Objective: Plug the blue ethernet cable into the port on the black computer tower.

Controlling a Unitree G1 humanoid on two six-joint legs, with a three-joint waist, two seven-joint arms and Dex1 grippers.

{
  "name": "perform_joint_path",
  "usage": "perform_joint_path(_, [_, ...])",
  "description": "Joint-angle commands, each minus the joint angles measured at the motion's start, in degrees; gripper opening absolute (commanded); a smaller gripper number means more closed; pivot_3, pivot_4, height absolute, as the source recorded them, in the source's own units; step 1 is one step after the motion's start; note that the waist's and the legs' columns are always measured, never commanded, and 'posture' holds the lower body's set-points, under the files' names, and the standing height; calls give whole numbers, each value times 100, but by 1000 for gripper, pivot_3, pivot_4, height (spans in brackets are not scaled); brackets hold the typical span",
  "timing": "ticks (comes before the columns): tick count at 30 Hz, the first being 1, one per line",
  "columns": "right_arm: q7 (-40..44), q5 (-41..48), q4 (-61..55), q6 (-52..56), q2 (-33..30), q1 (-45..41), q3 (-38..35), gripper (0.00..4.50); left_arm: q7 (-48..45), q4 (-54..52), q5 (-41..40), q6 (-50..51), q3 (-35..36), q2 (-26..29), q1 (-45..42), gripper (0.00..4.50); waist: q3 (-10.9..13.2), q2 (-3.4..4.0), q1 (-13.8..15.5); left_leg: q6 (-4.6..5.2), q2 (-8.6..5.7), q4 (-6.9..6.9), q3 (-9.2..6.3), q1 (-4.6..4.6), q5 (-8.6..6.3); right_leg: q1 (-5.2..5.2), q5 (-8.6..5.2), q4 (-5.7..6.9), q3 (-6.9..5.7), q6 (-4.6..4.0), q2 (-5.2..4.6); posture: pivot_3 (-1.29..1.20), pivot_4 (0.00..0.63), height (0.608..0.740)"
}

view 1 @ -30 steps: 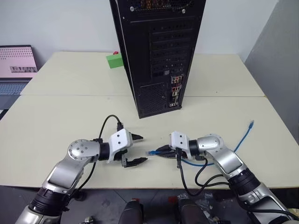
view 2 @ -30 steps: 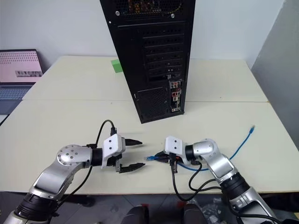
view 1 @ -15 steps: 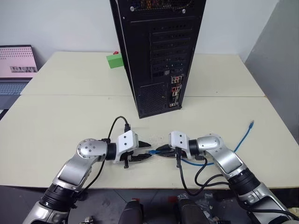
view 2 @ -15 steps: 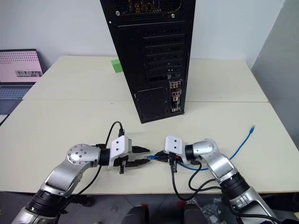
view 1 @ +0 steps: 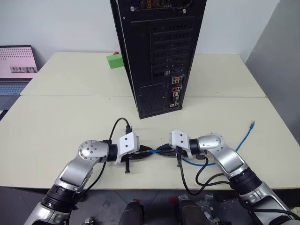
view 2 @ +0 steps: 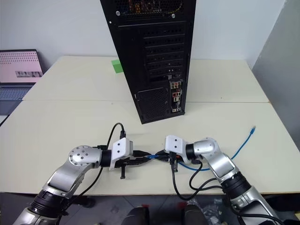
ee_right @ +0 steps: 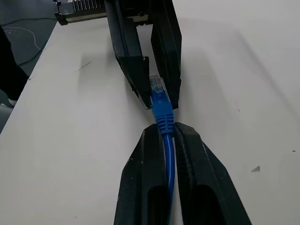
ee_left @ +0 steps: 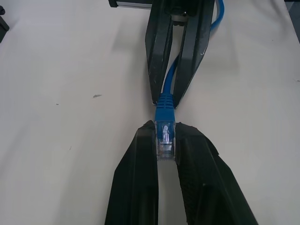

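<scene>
At the near edge of the pale beige desk (view 1: 56,122), both claws meet tip to tip over one end of the thin light-blue ethernet cable (view 1: 240,140). My right claw (ee_right: 161,129) is closed on the cord just behind the blue strain-relief boot. My left claw (ee_left: 165,140) is closed on the small clear plastic plug (ee_left: 164,139) itself, one finger on each side face. The plug end hangs between the two claws just above the desk; the rest of the cord loops away to the right, and its far plug (view 1: 252,124) lies on the desk near the right edge.

Handling judgement: the cord is light and limp, so it will not hold a direction by itself; only the short plug and boot are stiff. The plug shell looks smooth and probably slippery, and its latch tab is likely fragile. I would hold by the flat side faces, but the left claw now covers the nose, which must be free to enter the socket.

The tall black metal computer tower (view 1: 159,51) stands upright at mid-desk, well apart from the claws. The small dark squarish port (view 1: 175,93) sits in the coloured connector cluster low on its rear face; I cannot pick out its exact outline. Nothing is plugged yet.
</scene>
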Motion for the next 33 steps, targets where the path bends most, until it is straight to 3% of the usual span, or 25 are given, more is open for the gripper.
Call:
perform_joint_path(1, [41, 102, -223, -147, -102, -152, -256, 906, 28, -6, 22, -124, 76, -27, -42, 283, 0, 0, 0, 0, 0, 0, 0, 0, 0, 0, 0, 0, 0, 0, 0, 0, 150, 740])
perform_joint_path(7, [455, 426, -507, 158, -730, -135, -625, 2254, 201, 204, 319, -1078, 135, -122, -160, 283, 0, 1, 5, 0, 0, 1, 0, -1, 0, 0, 0, -1, 0, 0, -1, 0, 150, 740])
perform_joint_path(12, [422, 1417, -960, 1467, -940, 0, -1307, 3463, 876, 842, 1278, -3383, 112, -181, -351, 283, 0, 0, 10, 0, -2, 3, -1, -1, 0, 3, 1, -3, -1, 0, -4, 0, 150, 740])
perform_joint_path(18, [-106, 2376, -1444, 2832, -654, 99, -1800, 3473, 1840, 1845, 2296, -5801, 138, -150, -657, 283, 0, 0, 5, 0, -2, 2, 0, -1, 0, 3, 1, -2, 2, -1, -4, 0, 150, 740])
perform_joint_path(21, [-483, 2636, -1585, 3241, -375, 80, -1886, 3473, 2402, 2137, 2756, -6502, 225, -197, -794, 283, -1, 0, 9, 0, -2, 2, -1, -2, 0, 2, 2, 0, 0, 1, -4, 0, 150, 740])
perform_joint_path(33, [-1015, 2804, -1598, 3582, 98, 118, -1725, 3473, 3121, 2306, 3210, -7005, 126, -152, -909, 282, -1, 1, 6, 0, -4, 2, -1, -3, 0, 2, 3, 0, -2, 3, -4, 0, 150, 740])
